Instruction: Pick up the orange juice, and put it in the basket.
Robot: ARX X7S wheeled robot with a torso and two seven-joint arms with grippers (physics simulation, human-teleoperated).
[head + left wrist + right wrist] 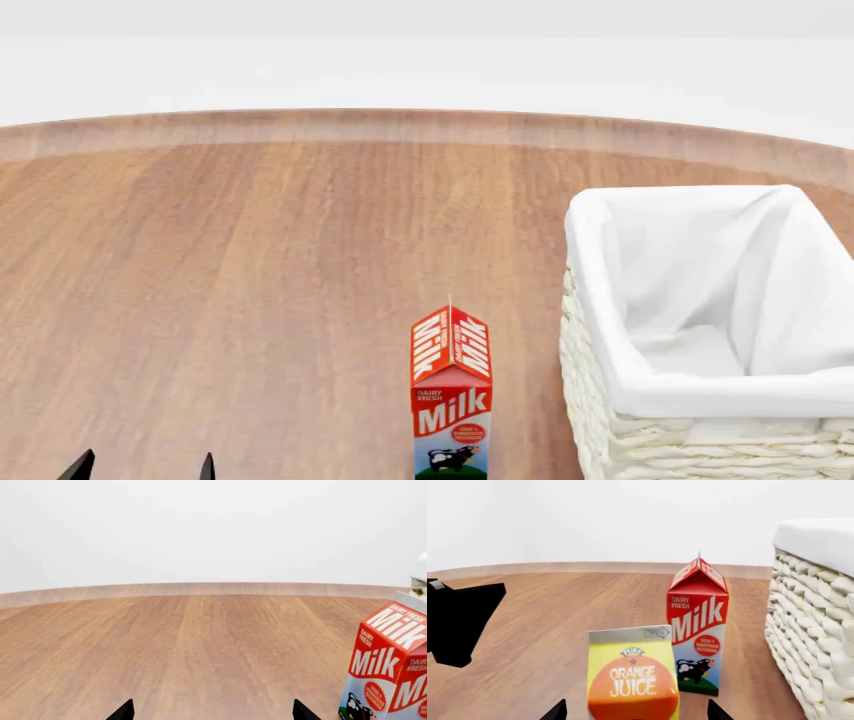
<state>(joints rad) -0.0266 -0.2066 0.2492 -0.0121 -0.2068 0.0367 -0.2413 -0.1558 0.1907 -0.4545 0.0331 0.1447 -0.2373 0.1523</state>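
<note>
The orange juice point(632, 680) stands upright just in front of the Milk carton point(697, 635), between the right gripper's point(635, 711) wide-open tips, not held. The basket point(667, 420) sits beside the Milk carton. The left gripper point(212, 711) is wide open and holds nothing, with bare table point(267, 280) ahead.

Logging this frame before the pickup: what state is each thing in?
Orange juice: upright, closed, between the right gripper's open fingertips, not visibly gripped.
Milk carton: upright, closed, beside the basket.
Basket: upright, nothing visible inside.
Left gripper: open, holding nothing.
</note>
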